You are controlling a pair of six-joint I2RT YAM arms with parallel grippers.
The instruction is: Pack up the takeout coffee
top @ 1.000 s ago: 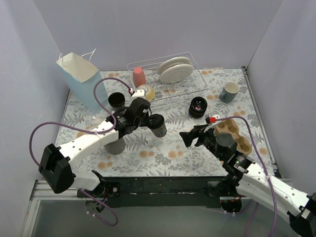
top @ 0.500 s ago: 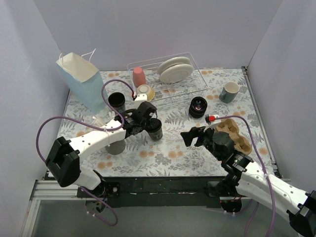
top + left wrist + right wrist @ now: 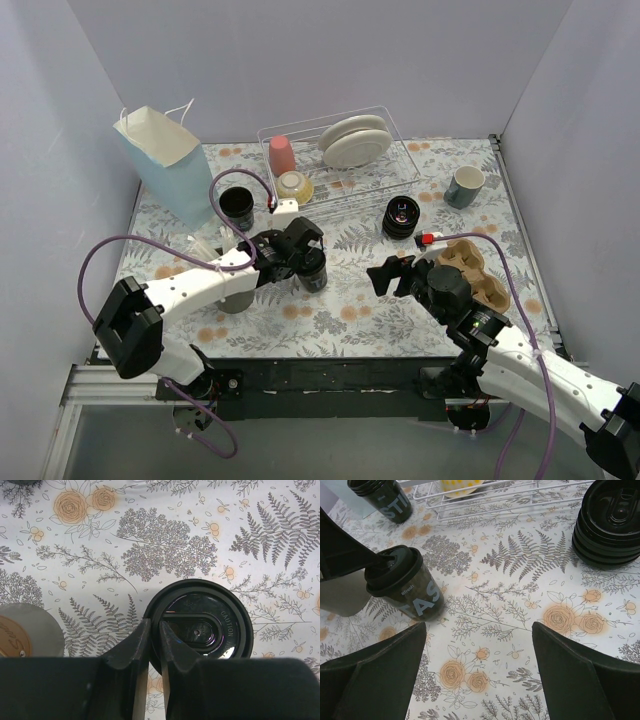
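Black lidded disposable coffee cup (image 3: 314, 268), clamped by its lid rim in the left gripper (image 3: 155, 630), probably needs carrying right to the brown cardboard carrier (image 3: 482, 272); the right gripper (image 3: 384, 276) gapes empty.

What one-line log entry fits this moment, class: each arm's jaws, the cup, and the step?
left jaws: shut on rim of lidded cup | right jaws: open, empty | step: cup not yet in cardboard tray
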